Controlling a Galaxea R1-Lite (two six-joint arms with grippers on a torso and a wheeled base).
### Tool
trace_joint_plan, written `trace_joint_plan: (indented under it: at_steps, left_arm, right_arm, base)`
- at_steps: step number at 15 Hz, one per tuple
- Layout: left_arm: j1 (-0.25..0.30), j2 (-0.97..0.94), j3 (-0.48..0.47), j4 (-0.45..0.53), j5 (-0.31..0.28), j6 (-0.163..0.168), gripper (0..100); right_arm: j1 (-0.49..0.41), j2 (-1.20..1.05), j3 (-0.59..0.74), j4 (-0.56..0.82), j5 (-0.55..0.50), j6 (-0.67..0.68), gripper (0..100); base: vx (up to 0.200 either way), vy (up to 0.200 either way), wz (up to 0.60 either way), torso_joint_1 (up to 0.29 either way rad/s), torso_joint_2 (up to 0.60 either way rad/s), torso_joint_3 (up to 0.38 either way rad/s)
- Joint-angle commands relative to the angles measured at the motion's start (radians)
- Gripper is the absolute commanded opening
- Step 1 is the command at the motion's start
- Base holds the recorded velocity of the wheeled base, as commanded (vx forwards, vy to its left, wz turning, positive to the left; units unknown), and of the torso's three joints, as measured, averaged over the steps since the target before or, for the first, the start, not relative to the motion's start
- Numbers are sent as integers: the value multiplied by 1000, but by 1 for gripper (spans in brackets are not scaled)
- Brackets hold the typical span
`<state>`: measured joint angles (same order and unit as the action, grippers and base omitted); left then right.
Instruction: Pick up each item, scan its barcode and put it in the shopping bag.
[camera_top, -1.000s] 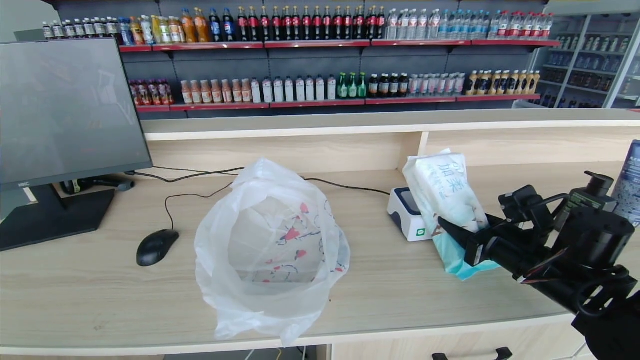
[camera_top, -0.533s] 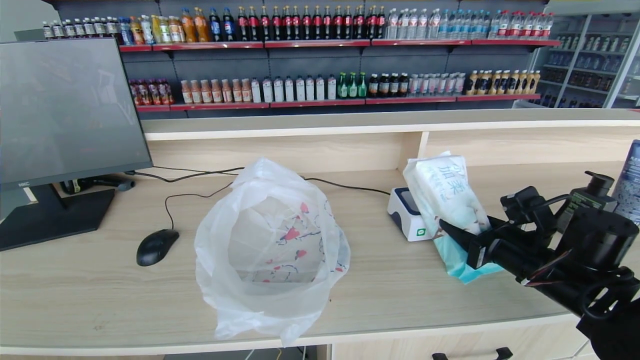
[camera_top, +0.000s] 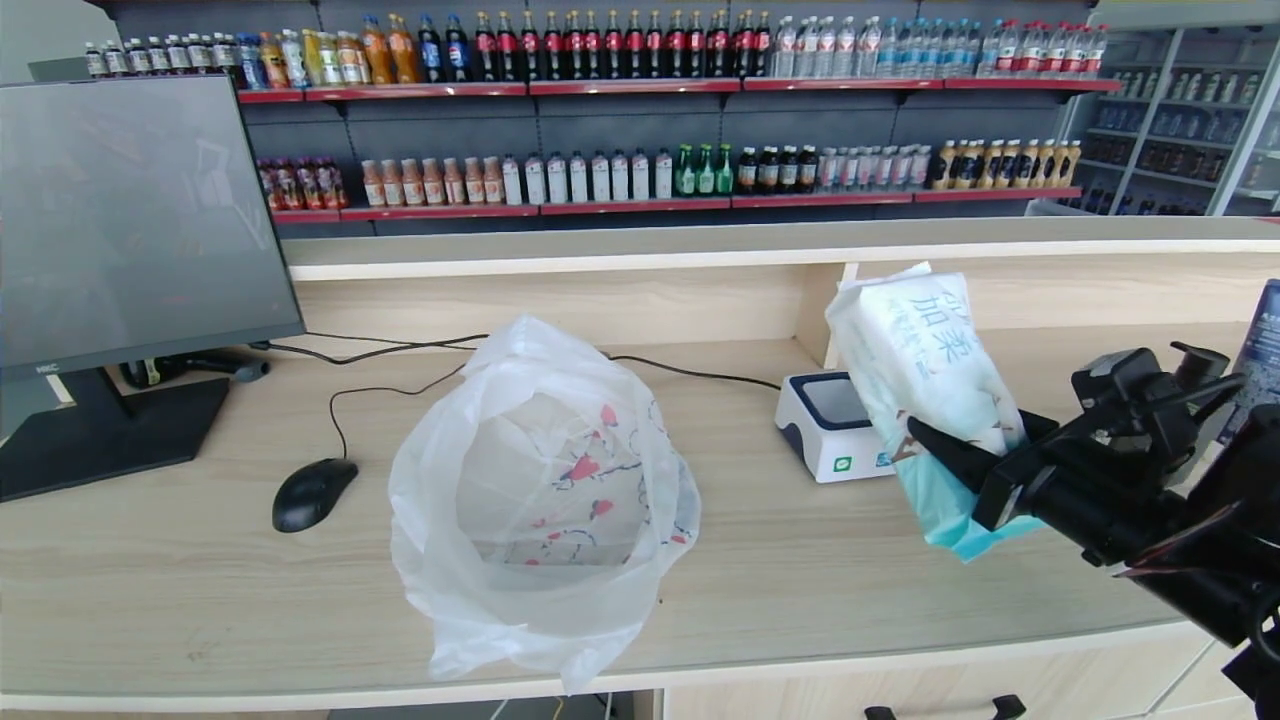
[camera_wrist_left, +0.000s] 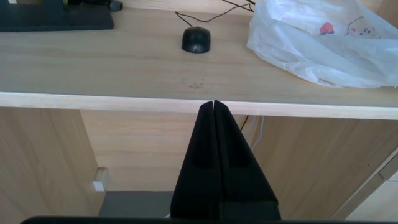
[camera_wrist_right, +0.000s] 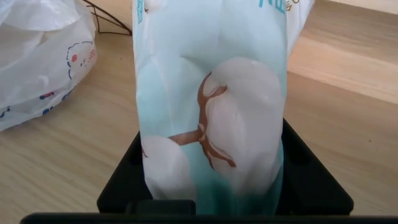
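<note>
- Pack (camera_top: 925, 370) (white/teal soft pack, cotton-boll print) is held in the R gripper (camera_top: 975, 430), right-centre of the head frame.
- R claw: partly open, only as far as the pack's width. It is clamped on the pack's lower half, w/ one finger (camera_top: 940, 450) seen in front and the other behind the pack.
- Pack is tilted, its upper end leaning toward the upper left of the frame. Its lower teal end is over the counter (camera_top: 800, 580); contact w/ the counter can't be told.
- R wrist view: the pack (camera_wrist_right: 211, 112) is seen lengthwise between the two black fingers, w/ wood counter beneath.
- Scanner (camera_top: 830, 425) (white box, dark window on top) is noted just left of the pack. Its right edge is overlapped by the pack in the frame.
- Bag (camera_top: 545, 490) (translucent white, pink/red print) stands at frame centre, mouth open upward and toward the camera. It is well apart from the pack, left of the scanner.
- L gripper (camera_wrist_left: 214, 109): fingers pressed fully together, nothing held. It is placed in front of the counter's front edge, a little higher than the top surface.
- Mouse (camera_top: 312, 493) (black, corded) lies lower left of centre, left of the bag.
- Monitor (camera_top: 140, 220) is recorded at upper left, screen dark.
- Bottle shelves (camera_top: 640, 100) run along the top of the frame, behind the counter.
</note>
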<state>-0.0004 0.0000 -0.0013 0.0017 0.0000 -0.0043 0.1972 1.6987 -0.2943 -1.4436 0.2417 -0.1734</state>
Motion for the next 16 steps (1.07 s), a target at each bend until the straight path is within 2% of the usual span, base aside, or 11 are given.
trace_joint_plan:
  at_steps: [1, 10, 14, 16]
  left_arm:
    - [-1, 0, 0, 0, 0, 0, 0]
    - [0, 0, 0, 0, 0, -2, 0]
    - [0, 0, 0, -2, 0, -3, 0]
    - [-1, 0, 1, -3, 0, 0, 0]
  right_arm:
    - [1, -56, -5, -4, 5, 0, 0]
    - [4, -77, -34, -1, -2, -44, 0]
    - [2, -76, -26, -3, -2, -38, 0]
    - [2, -82, -14, -4, -2, -24, 0]
  base:
    - [0, 0, 0, 0, 0, 0]
    - [0, 0, 0, 0, 0, 0]
    - [-200, 0, 0, 11, 6, -4]
    - [0, 0, 0, 0, 0, 0]
